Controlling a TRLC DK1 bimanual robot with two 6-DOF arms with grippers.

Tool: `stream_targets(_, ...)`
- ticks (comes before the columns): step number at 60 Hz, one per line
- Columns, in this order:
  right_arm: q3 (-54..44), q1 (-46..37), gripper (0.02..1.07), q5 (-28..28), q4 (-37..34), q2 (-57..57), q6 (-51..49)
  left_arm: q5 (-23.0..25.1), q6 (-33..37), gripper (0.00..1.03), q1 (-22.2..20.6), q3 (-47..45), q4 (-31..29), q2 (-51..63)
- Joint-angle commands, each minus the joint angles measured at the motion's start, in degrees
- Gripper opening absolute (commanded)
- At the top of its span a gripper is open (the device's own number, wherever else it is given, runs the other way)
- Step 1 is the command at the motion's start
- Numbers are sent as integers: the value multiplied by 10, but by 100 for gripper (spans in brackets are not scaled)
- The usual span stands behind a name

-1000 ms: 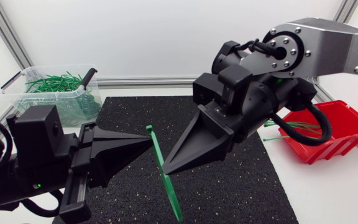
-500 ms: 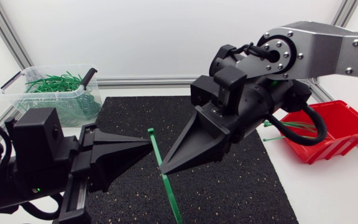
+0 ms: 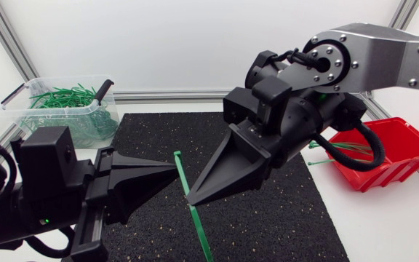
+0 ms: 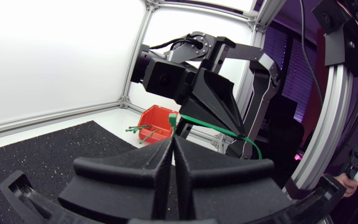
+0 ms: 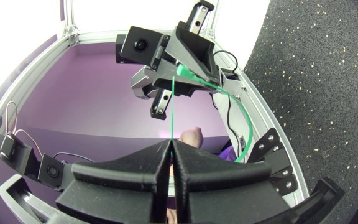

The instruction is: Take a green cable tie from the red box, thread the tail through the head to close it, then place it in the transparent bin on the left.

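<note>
A green cable tie [image 3: 201, 229] hangs above the black mat between my two grippers. My left gripper [image 3: 173, 166] is shut on its upper end, the fingers pressed together at the tip. Just to the right and lower, my right gripper [image 3: 192, 200] is shut on the strap, whose long remainder slopes down toward the mat's front. In the left wrist view the tie [image 4: 229, 130] curves from my left gripper [image 4: 173, 140] past the right one. In the right wrist view the strap [image 5: 172, 112] rises from my right gripper [image 5: 171, 144] to the left gripper [image 5: 180, 68]. The red box [image 3: 395, 149] holds a few green ties.
The transparent bin [image 3: 20, 98] at the back left is filled with several green ties [image 3: 68, 98] and has a dark handle at its right rim. The black mat [image 3: 282, 218] covers the middle of the table. The red box [image 4: 157, 121] lies beyond my right arm.
My right arm and the tie's upper end have stayed in about the same place. Both grippers stay closed on the tie.
</note>
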Motion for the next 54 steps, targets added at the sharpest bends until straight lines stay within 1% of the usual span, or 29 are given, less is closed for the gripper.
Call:
stream_targets(1, 6, 6, 8, -4, -7, -12, 11, 2, -32, 4, 8, 9, 6, 14)
stream_targets(10, 6, 4, 8, -5, -7, -9, 11, 28, -94, 4, 32, 20, 14, 21)
stream_targets(22, 5, 1, 8, -6, -7, -9, 11, 31, -152, 4, 42, 24, 22, 21)
stream_targets(34, 6, -2, 8, -9, -7, -6, 12, 31, -185, 4, 39, 22, 34, 14)
stream_targets(54, 15, -12, 8, -16, -3, 6, 12, 37, -246, 4, 30, 30, 34, 8)
